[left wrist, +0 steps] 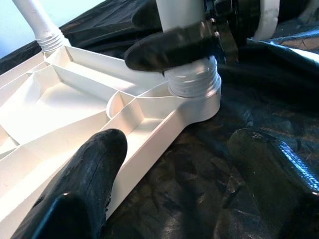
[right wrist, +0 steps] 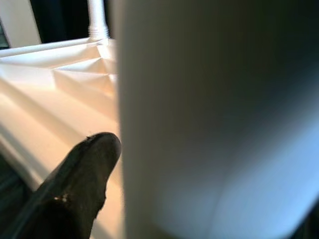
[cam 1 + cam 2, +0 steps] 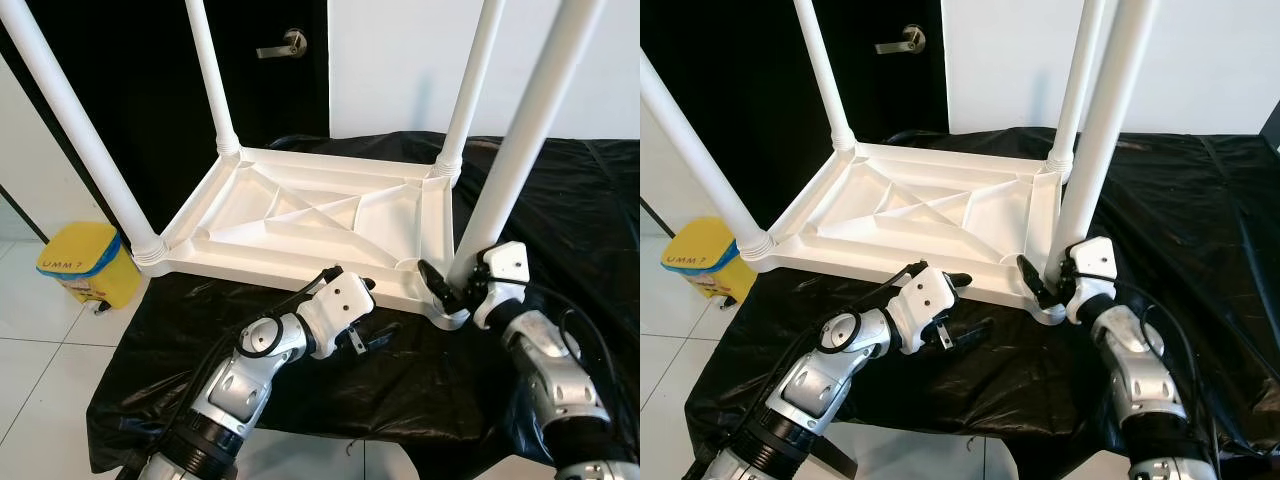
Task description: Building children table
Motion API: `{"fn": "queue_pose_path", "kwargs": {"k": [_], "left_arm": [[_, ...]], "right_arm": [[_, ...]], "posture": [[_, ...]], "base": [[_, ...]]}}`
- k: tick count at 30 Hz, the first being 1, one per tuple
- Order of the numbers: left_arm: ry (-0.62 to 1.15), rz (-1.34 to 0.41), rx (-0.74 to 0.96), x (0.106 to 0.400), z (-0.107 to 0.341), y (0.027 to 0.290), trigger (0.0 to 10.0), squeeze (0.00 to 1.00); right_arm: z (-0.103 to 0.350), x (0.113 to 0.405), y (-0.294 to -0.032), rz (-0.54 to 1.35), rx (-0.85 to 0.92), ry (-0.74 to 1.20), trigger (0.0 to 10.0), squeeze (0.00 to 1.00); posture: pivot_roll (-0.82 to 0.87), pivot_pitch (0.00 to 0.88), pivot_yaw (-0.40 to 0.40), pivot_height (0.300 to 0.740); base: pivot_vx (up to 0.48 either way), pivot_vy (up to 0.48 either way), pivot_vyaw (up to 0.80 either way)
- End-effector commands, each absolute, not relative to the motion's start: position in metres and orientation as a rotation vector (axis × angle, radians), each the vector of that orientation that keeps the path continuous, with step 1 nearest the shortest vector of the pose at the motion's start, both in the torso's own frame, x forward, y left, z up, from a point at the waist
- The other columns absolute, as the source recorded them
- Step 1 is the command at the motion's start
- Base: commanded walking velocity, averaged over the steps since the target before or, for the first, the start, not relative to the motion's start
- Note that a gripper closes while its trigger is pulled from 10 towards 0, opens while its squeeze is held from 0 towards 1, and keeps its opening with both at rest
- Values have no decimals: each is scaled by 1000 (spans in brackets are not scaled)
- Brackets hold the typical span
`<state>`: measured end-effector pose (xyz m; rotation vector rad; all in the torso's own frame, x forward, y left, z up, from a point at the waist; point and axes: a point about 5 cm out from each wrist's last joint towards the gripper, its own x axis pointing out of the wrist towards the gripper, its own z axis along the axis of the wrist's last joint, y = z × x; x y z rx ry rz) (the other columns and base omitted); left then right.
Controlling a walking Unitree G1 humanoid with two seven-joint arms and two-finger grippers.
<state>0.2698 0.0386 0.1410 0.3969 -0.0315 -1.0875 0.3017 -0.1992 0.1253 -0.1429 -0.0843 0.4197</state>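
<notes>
A white plastic children's table (image 3: 300, 215) lies upside down on a black-covered surface, its four legs pointing up. My right gripper (image 3: 450, 285) is open around the near right leg (image 3: 520, 140) just above its threaded socket (image 1: 192, 84). One of its black fingers (image 1: 174, 45) reaches past the leg, which looms close in the right wrist view (image 2: 214, 119). My left gripper (image 3: 958, 305) is open at the tabletop's front rim, left of that socket. One of its fingers (image 1: 94, 184) is over the rim and the other (image 1: 269, 169) is over the cloth.
A yellow bin (image 3: 88, 262) stands on the white tile floor to the left of the surface. A black door with a lever handle (image 3: 285, 45) is behind. The black cloth (image 3: 590, 200) stretches away to the right. Its front edge drops off near my arms.
</notes>
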Motion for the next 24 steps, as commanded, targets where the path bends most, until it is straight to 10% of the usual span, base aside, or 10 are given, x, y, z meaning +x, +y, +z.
{"fn": "queue_pose_path", "kwargs": {"k": [1,13,14,24], "left_arm": [[-22,-1091,403,267,140,39,10000,0],[-2,-1081,386,260,136,41,10000,0],[-1,-1082,386,260,135,41,10000,0],[3,-1076,382,260,136,42,10000,0]], "right_arm": [[118,300,-200,435,-141,-49,745,0],[98,284,-206,383,-81,9,0,0],[97,283,-206,369,-73,8,10000,0],[92,279,-202,165,-54,19,10000,0]], "posture": [[-134,0,35,740],[-130,3,27,740],[-134,7,28,740],[-129,39,20,740]], "base": [[0,0,0],[0,0,0],[0,0,0],[0,0,0]]}}
